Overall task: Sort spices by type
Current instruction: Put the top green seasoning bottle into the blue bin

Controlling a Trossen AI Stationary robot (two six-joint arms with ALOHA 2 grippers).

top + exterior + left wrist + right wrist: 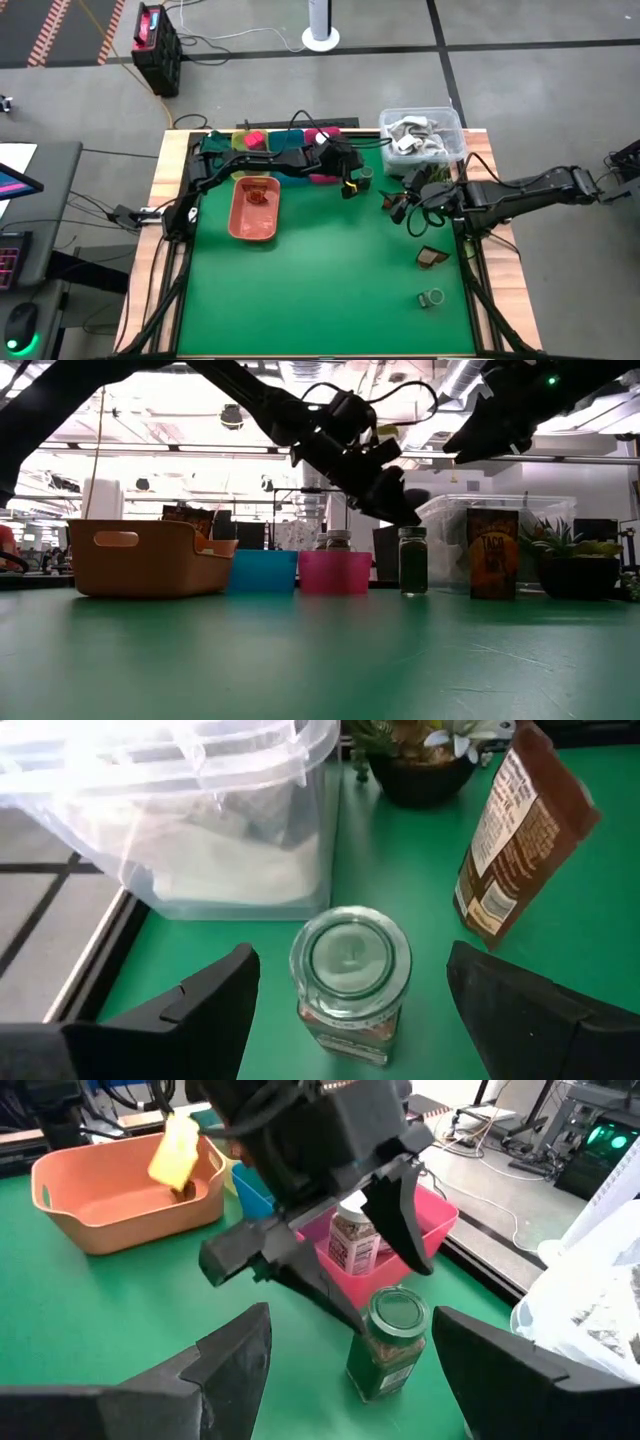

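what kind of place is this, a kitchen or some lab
Most likely a robotics lab or workshop, not a kitchen: a green-topped table on bare concrete, cables trailing across the floor, exposed ceiling ducts and strip lights overhead.

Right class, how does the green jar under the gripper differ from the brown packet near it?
The green jar is round, clear glass; the brown packet is flat and printed. The jar sits between the left gripper's open fingers; the packet stands untouched beside the plastic tub. Both stand upright on the green mat.
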